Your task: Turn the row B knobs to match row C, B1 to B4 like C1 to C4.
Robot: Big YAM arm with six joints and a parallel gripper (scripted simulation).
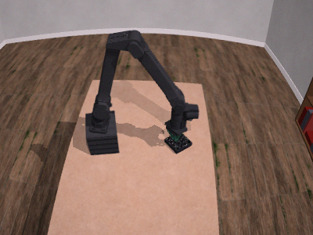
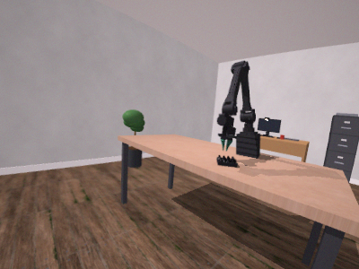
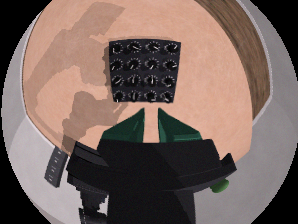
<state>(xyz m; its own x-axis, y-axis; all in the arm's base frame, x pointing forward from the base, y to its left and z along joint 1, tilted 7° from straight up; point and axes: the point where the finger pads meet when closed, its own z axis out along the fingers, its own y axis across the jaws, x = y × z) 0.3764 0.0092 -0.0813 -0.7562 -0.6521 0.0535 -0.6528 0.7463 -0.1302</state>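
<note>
The black knob box point(image 1: 177, 150) point(image 2: 227, 162) point(image 3: 143, 71) stands on the table. The wrist view shows its top with four rows of four black knobs, each with a white line and a ring of marks. Several lines slant; two middle knobs point(image 3: 134, 80) point(image 3: 152, 80) in the second row from the bottom have lines running nearly straight up and down the picture. Names and the socket are too small to tell. My gripper point(image 2: 225, 150) point(image 3: 151, 109) has green fingers a small gap apart, with nothing between them. It hangs above the box, clear of the knobs.
The box stands on the wooden table point(image 1: 137, 196) point(image 2: 179, 150), in front of the arm's black base point(image 1: 102, 142) point(image 2: 248, 145). The arm's shadow falls beside the box. A table edge lies to the right of the box in the top view.
</note>
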